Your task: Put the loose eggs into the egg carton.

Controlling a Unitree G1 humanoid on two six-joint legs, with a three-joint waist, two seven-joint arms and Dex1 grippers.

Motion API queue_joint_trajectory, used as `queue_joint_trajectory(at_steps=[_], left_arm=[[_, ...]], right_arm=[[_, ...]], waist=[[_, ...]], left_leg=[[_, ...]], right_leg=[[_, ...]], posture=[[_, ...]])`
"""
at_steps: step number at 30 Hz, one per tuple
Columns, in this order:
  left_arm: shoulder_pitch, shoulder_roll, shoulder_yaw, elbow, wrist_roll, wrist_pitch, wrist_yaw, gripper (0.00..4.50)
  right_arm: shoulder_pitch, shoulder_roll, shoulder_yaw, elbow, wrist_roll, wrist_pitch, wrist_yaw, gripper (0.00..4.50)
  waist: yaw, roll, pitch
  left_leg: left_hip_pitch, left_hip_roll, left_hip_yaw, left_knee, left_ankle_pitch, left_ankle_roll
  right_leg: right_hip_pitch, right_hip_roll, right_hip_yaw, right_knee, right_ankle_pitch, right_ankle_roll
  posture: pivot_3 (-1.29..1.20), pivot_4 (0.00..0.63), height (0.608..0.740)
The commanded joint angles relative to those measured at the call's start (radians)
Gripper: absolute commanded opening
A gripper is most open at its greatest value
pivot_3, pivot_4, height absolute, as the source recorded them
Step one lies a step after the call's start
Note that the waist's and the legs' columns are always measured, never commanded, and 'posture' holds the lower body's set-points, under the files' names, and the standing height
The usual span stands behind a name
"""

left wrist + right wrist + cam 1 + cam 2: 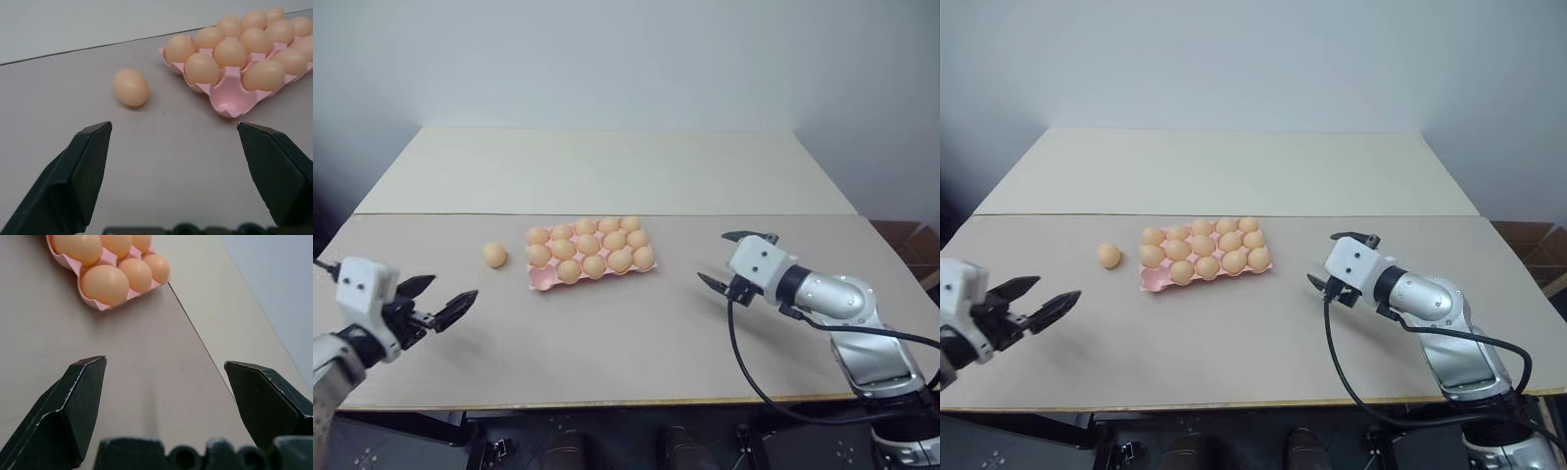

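One loose egg (494, 255) lies on the table just left of the pink egg carton (540, 281). The carton holds several eggs, and the cup at its near left corner (230, 97) looks empty. My left gripper (453, 287) hovers open near the table's front left, pointing toward the loose egg (131, 87), with nothing between its fingers. My right gripper (713, 257) is open to the right of the carton (98, 303), a short way off and facing it, and holds nothing.
The brown table (636, 352) has its front edge close below both arms. A lighter tabletop (607, 166) adjoins it at the back, against a white wall. A cardboard box (913, 247) stands beyond the table's right side.
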Motion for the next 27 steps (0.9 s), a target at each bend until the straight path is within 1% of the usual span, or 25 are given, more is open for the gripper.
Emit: queue_joint_trajectory(at_steps=[1,5,8,15,18,24,27], left_arm=[[-0.023,0.004,0.007,-0.034,-0.019,0.005,0.034,4.46],[-0.079,-0.008,-0.039,-0.019,-0.023,0.009,0.076,4.46],[-0.153,-0.031,-0.098,0.027,-0.002,0.001,0.123,4.46],[-0.445,-0.102,-0.286,0.254,0.158,-0.032,0.305,4.46],[-0.534,-0.119,-0.355,0.37,0.221,-0.057,0.33,4.46],[-0.651,-0.141,-0.389,0.58,0.29,-0.144,0.349,4.46],[-0.69,-0.166,-0.397,0.67,0.302,-0.178,0.346,4.46]], right_arm=[[-0.028,-0.01,-0.005,0.007,-0.001,-0.045,0.014,4.5],[-0.04,-0.008,-0.005,0.02,-0.002,-0.055,0.023,4.5],[-0.034,-0.01,-0.011,0.013,-0.001,-0.054,0.024,4.5],[-0.014,-0.014,-0.021,-0.011,-0.002,-0.039,0.02,4.5],[-0.003,-0.02,-0.028,-0.028,-0.004,-0.026,0.019,4.5],[0.018,-0.034,-0.047,-0.065,0.0,0.005,0.018,4.5],[0.027,-0.039,-0.05,-0.083,0.001,0.019,0.017,4.5]], waist=[[0.003,0.0,0.0],[0.004,0.0,0.0],[0.004,0.0,0.0],[0.016,-0.001,0.0],[0.016,-0.001,-0.001],[0.01,-0.001,-0.001],[0.011,-0.001,-0.001]], left_leg=[[0.0,0.0,0.0,0.0,0.0,0.0],[0.001,0.0,0.0,0.0,0.0,0.0],[0.0,0.0,0.0,0.0,0.0,0.0],[0.001,-0.001,0.0,0.0,0.0,0.0],[0.001,-0.001,0.0,0.0,0.0,0.0],[0.0,-0.001,0.0,0.0,0.0,0.0],[0.0,-0.001,0.0,0.0,0.0,0.0]], right_leg=[[0.0,0.0,0.0,0.0,0.0,0.0],[0.001,0.0,0.0,0.0,0.0,0.0],[0.001,0.0,0.001,0.0,0.0,0.0],[0.002,0.001,0.001,0.0,0.002,0.001],[0.002,0.001,0.001,0.0,0.004,0.004],[0.001,0.001,0.001,0.0,0.004,0.006],[0.001,0.001,0.0,0.0,0.004,0.006]], posture=[[0.0,0.15,0.74],[0.0,0.15,0.74],[0.0,0.15,0.74],[0.0,0.15,0.74],[0.0,0.15,0.74],[0.0,0.15,0.74],[0.0,0.15,0.74]])
